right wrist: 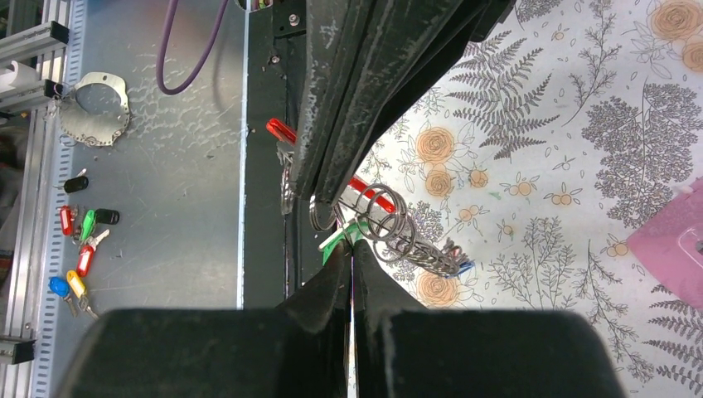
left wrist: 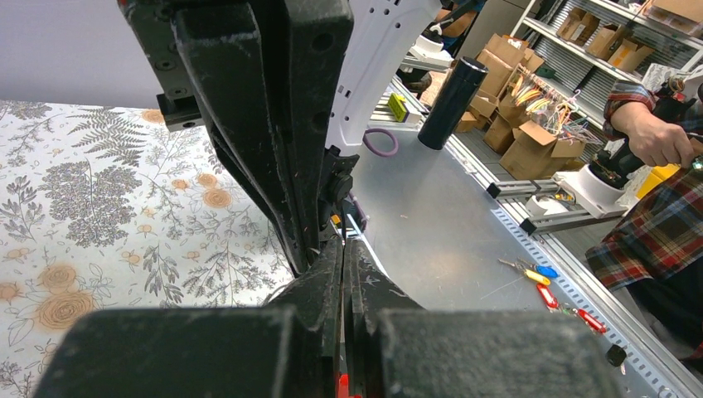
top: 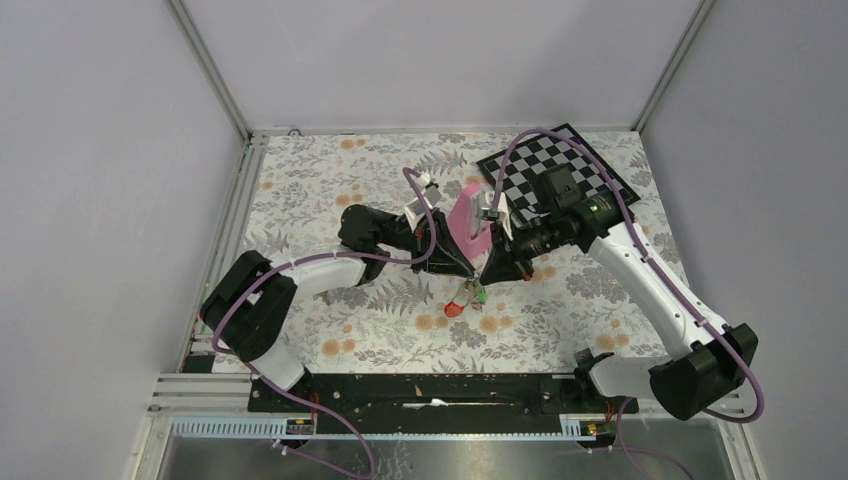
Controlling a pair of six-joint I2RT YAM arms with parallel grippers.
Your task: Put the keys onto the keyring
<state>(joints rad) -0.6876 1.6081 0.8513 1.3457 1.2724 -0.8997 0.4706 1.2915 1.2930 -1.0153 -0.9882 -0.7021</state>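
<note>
Right gripper (right wrist: pixel 352 253): nearest us, fingers clenched, the green plastic-tagged key (right wrist: pixel 341 238) at their tips; we judge it pinched.
Left gripper (right wrist: pixel 319 207): enters from 12 o'clock, clamped tight, seemingly on the keyring (right wrist: pixel 369 189).
Keyring place: the large loop with a red curved bar hangs between both tools, above the floral tablecloth (right wrist: pixel 580 99).
Wire split rings (right wrist: pixel 394 225): bunched at 4 o'clock of the red bar; whether threaded, we cannot tell.
Progress: we judge threading under way; the green key is not visibly on.
Pink plastic pyramid (top: pixel 466 215): 12 o'clock of the grippers.

Pink pyramid (top: pixel 466 222), black-and-white checkerboard (top: pixel 535 165), floral tablecloth (top: pixel 320 190)
</note>
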